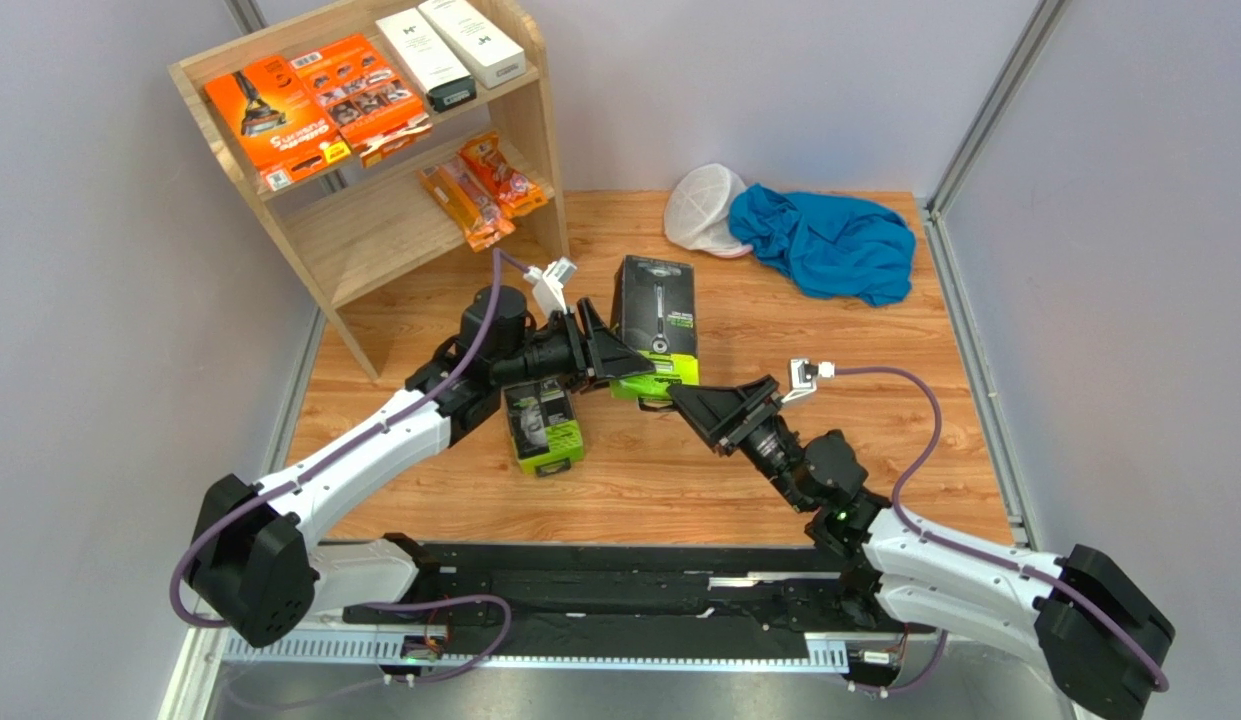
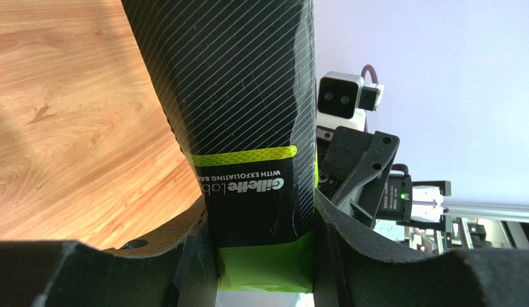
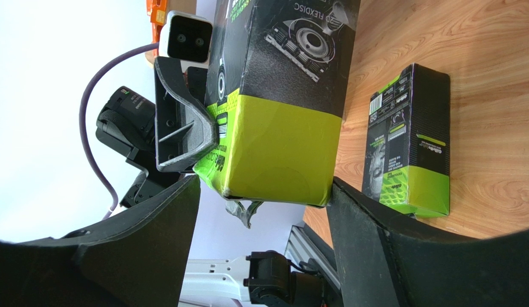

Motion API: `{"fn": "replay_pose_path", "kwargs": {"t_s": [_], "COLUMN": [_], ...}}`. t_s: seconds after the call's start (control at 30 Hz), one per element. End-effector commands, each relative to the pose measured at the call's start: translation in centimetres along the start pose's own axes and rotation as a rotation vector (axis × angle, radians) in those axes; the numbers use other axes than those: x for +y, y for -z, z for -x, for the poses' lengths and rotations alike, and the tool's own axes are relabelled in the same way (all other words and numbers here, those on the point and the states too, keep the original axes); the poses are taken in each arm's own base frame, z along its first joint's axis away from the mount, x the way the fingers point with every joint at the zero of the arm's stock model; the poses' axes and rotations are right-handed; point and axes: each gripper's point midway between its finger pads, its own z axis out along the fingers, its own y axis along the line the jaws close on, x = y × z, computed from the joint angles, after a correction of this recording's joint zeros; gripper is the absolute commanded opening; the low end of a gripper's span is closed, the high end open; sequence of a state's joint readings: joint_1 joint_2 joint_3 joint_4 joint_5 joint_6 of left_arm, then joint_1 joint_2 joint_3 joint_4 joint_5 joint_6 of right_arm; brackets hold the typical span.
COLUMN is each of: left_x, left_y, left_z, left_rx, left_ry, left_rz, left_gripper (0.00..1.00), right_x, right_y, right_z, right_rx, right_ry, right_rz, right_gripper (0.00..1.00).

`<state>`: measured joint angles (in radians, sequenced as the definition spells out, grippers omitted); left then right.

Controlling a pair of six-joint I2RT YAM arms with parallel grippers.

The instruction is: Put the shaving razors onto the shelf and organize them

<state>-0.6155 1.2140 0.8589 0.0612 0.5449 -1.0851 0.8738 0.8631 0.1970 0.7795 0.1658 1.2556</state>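
Held pack: black-and-lime razor pack (image 1: 656, 308) raised over the middle of the surface (image 1: 852, 450), apparently clear of the wood.
Long axis: far-to-near in the overhead view, black end toward the far edge, lime end toward the near edge.
Left gripper (image 1: 629, 360): clamped across the held pack where black meets lime, one finger on each side.
Right gripper (image 3: 263, 192): jaws apart, straddling the lime end from the near right. One finger at the pack's corner, a sliver of gap at the other, no squeeze to be seen.
Shelf (image 1: 548, 150): at the far left corner of the surface, lower plank bare along its left part.
Already shelved: flat orange packs (image 1: 273, 102) and white boxes (image 1: 446, 53) on the top plank, small orange packets (image 1: 484, 188) at the right end of the lower plank.
Second pack (image 1: 544, 425): flat on the surface just near-left of the held one, beneath the left wrist.
Deciding relation: shelf far-left of the held pack, on the left arm's side, so the left arm is the nearer one.
Likely need: carry far-left to the bare lower plank, with the right jaws first drawn off the lime end or closed for a handover.
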Motion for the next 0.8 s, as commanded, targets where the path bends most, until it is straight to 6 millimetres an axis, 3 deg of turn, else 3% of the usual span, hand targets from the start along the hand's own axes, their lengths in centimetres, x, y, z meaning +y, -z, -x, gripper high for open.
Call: {"fn": "replay_pose_path", "kwargs": {"t_s": [0.0, 0.37, 0.63, 0.7, 0.77], "left_x": [-3.7, -3.6, -2.6, -2.1, -1.9], "left_y": [0.7, 0.6, 1.3, 1.5, 1.6], "left_z": [0.6, -0.6, -2.3, -2.3, -2.4], "left_rx": [-0.028, 0.0, 0.02, 0.01, 0.002], "left_ry": [-0.082, -0.089, -0.093, -0.09, -0.092], "left_rz": [-0.143, -0.146, -0.125, -0.106, -0.104], "left_gripper": [0.0, 0.0, 0.0, 0.0, 0.0], "right_x": [4.1, 3.9, 3.3, 3.6, 3.8], "right_y": [-0.1, -0.7, -0.4, -0.5, -0.7], "right_z": [1.6, 1.3, 2.2, 2.0, 1.8], "right_rx": [-0.062, -0.051, -0.1, -0.088, -0.077], "right_ry": [0.01, -0.019, -0.069, -0.058, -0.054], "right_rz": [0.126, 0.113, 0.1, 0.109, 0.112], "right_gripper": [0.74, 0.65, 0.68, 0.65, 0.52]}}
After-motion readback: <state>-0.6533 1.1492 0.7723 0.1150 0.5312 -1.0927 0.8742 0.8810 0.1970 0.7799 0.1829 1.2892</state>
